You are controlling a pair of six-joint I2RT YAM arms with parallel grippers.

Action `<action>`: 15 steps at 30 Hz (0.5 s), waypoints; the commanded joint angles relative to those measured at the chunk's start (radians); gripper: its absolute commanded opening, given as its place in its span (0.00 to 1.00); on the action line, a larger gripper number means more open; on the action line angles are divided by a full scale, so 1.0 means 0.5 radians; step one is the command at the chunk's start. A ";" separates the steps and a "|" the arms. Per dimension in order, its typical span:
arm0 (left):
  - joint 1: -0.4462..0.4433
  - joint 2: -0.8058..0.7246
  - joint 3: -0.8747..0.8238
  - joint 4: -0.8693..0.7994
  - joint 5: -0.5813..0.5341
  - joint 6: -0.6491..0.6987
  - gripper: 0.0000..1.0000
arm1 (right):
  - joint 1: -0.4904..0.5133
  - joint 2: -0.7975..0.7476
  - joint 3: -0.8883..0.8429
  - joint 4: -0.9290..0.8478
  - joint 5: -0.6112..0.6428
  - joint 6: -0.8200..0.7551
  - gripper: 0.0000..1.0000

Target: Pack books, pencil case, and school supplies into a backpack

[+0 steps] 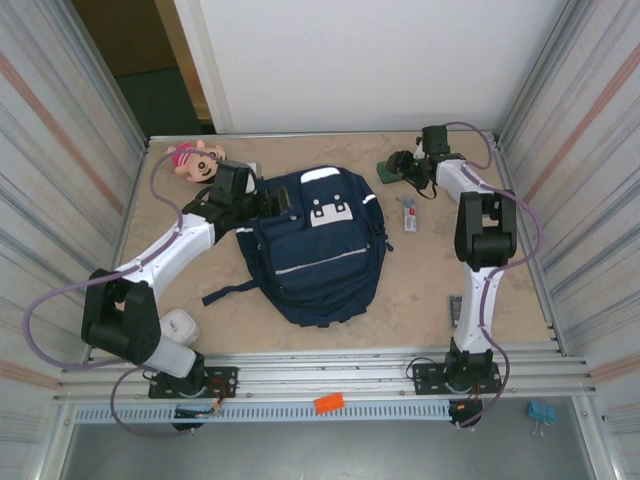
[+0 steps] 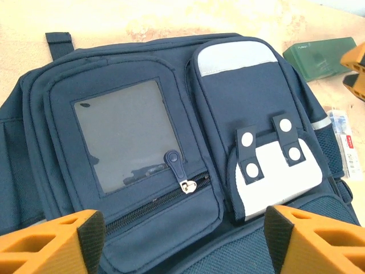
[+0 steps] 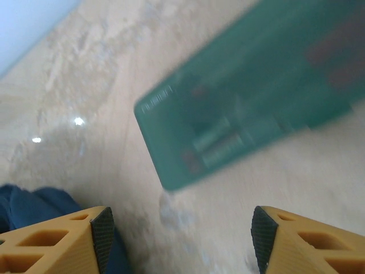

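Here, L gripper (image 2: 185,228) apart over backpack (image 2: 228,97); R gripper (image 3: 182,228) apart nr pencil case (image 3: 251,97).

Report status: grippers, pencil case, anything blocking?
Left gripper open, over backpack. Right gripper open, at green pencil case, nothing gripped. Backpack's front pocket zipped. No obstruction at the case.
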 commanded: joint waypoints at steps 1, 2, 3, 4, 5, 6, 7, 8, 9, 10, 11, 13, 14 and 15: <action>0.048 0.060 0.053 0.020 0.102 0.034 0.76 | -0.009 0.155 0.179 0.210 -0.148 -0.076 0.66; 0.053 0.070 0.050 0.031 0.112 0.028 0.76 | -0.009 0.194 0.227 0.205 -0.144 -0.078 0.66; 0.062 0.083 0.052 0.036 0.121 0.028 0.76 | -0.011 0.252 0.283 0.193 -0.140 -0.078 0.66; 0.070 0.098 0.056 0.039 0.122 0.030 0.76 | -0.011 0.303 0.378 0.176 -0.144 -0.084 0.66; 0.074 0.104 0.059 0.037 0.121 0.031 0.76 | -0.011 0.340 0.432 0.158 -0.138 -0.086 0.66; 0.081 0.113 0.061 0.032 0.120 0.034 0.76 | -0.016 0.391 0.494 0.136 -0.134 -0.091 0.66; 0.086 0.122 0.064 0.030 0.121 0.033 0.76 | -0.018 0.438 0.553 0.118 -0.143 -0.095 0.66; 0.092 0.126 0.064 0.026 0.120 0.035 0.76 | -0.020 0.480 0.612 0.091 -0.150 -0.103 0.66; 0.097 0.130 0.065 0.029 0.120 0.038 0.76 | -0.023 0.531 0.690 0.045 -0.158 -0.111 0.66; 0.101 0.135 0.067 0.030 0.121 0.042 0.76 | -0.026 0.583 0.770 -0.014 -0.171 -0.122 0.66; 0.103 0.140 0.069 0.032 0.121 0.044 0.76 | -0.025 0.623 0.831 -0.073 -0.175 -0.127 0.66; 0.112 0.153 0.077 0.033 0.115 0.047 0.76 | -0.035 0.689 0.949 -0.205 -0.182 -0.106 0.66; 0.113 0.161 0.080 0.029 0.112 0.051 0.76 | -0.033 0.693 0.963 -0.251 -0.167 -0.100 0.65; 0.118 0.170 0.086 0.027 0.116 0.047 0.76 | -0.033 0.685 0.961 -0.326 -0.131 -0.095 0.65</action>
